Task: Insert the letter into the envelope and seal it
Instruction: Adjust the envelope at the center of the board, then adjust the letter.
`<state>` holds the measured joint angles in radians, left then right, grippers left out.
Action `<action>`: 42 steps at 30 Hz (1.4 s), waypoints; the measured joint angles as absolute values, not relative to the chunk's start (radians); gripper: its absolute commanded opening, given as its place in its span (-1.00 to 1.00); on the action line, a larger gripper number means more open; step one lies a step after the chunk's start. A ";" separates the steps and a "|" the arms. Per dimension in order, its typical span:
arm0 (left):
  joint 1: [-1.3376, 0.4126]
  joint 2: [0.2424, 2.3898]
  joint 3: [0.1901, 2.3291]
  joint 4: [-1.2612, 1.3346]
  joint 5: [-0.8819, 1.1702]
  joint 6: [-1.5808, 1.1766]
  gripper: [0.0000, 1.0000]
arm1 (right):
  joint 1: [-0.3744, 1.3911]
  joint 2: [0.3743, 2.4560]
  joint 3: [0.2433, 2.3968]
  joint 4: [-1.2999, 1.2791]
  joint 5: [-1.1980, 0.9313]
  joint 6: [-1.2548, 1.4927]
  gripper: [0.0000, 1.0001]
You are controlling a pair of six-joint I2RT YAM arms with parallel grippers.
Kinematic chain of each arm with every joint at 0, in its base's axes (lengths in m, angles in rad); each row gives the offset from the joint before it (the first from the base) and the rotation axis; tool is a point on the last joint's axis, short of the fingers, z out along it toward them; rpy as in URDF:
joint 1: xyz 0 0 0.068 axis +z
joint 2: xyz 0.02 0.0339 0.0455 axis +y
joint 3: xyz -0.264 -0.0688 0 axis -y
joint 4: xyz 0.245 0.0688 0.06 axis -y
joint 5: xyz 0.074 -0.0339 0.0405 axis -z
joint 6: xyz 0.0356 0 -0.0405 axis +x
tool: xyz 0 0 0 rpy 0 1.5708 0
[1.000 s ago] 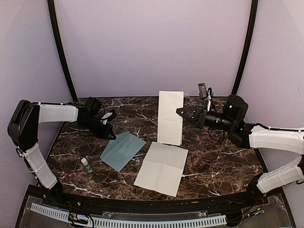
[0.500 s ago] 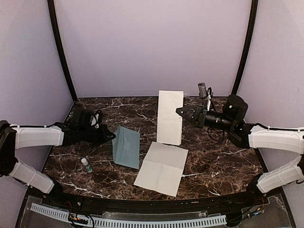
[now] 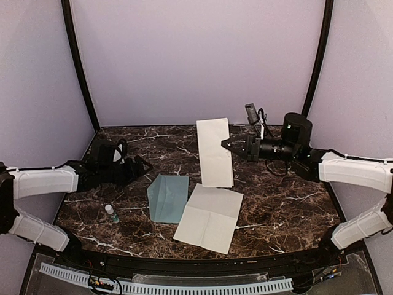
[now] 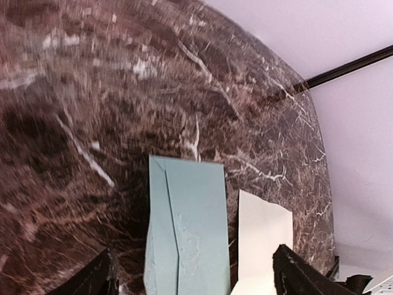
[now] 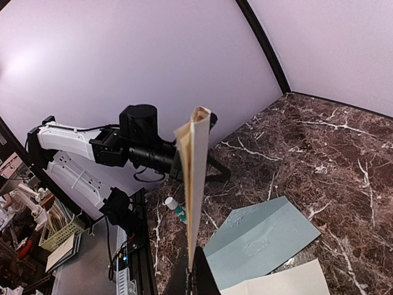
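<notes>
Our right gripper [image 3: 228, 146] pinches the folded letter [image 3: 215, 152] upright, edge-on for sliding in. Our left gripper [image 3: 142, 167] gapes empty beside the envelope [image 3: 167, 198], which lies flat on the table [image 3: 282, 203], free to steady it.

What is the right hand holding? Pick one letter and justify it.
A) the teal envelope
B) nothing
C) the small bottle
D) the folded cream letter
D: the right hand is shut on the letter, held upright in the air, while the envelope lies flat and the small bottle stands apart.
</notes>
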<state>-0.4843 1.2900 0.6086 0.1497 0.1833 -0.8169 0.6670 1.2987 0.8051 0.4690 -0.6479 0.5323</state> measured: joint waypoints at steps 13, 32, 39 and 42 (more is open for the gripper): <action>-0.554 1.261 1.192 -0.211 0.598 -0.175 0.76 | 0.762 1.400 1.122 -0.103 -0.715 0.236 -1.00; -0.701 1.458 1.291 -0.447 0.844 0.027 -0.37 | 0.870 1.538 1.284 -0.371 -0.756 0.113 -1.00; -0.708 1.460 1.291 -0.440 0.898 0.024 -0.96 | 0.873 1.563 1.298 -0.412 -0.763 0.096 -1.00; -0.710 1.462 1.291 -0.443 0.902 0.027 -1.00 | 0.873 1.563 1.298 -0.414 -0.763 0.090 -1.00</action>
